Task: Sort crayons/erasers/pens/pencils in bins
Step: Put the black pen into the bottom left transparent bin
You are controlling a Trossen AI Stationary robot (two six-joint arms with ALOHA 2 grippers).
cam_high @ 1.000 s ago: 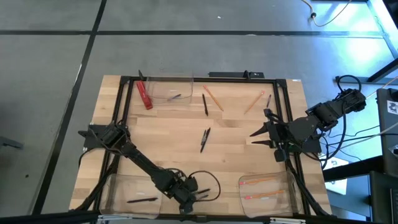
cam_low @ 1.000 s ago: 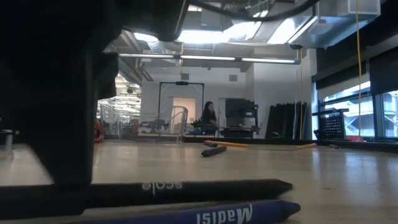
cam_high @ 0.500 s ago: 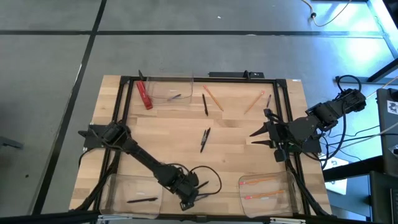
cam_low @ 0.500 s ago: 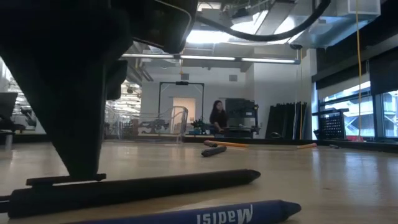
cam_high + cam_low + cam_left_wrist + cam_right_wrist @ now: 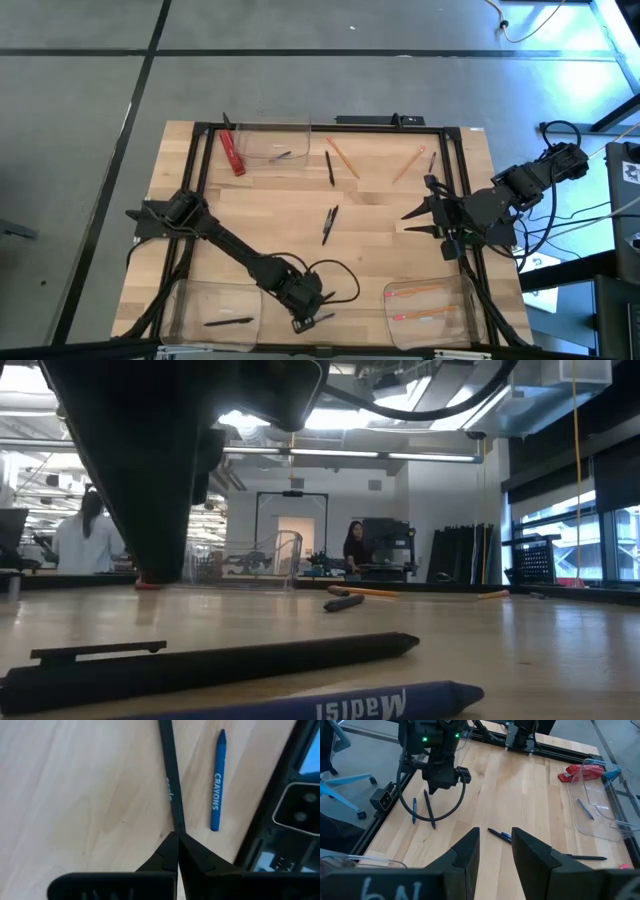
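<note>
A black pen [image 5: 170, 780] and a blue crayon [image 5: 216, 785] lie side by side on the wood near the table's front edge. They fill the foreground of the low view, the pen [image 5: 220, 660] flat on the table and the crayon [image 5: 330, 705] in front of it. My left gripper [image 5: 176, 836] is shut and hangs just above the pen's near end, tip [image 5: 160, 575] clear of the table. It is between the two near bins [image 5: 303, 322]. My right gripper [image 5: 415, 215] waits open above the table's right side.
The near-left bin [image 5: 190, 300] holds a pen and the near-right bin [image 5: 445, 305] holds pencils. The far bin [image 5: 300, 135] holds a thin stick, with a red flat piece [image 5: 232, 153] beside it. Loose pens [image 5: 329, 168] and pencils [image 5: 342, 158] lie mid-table and at the far side.
My left gripper, shut throughout, has risen off the black pen and drifted a little toward the table's far side. The pen slid a short way along the table under it and now lies free.
</note>
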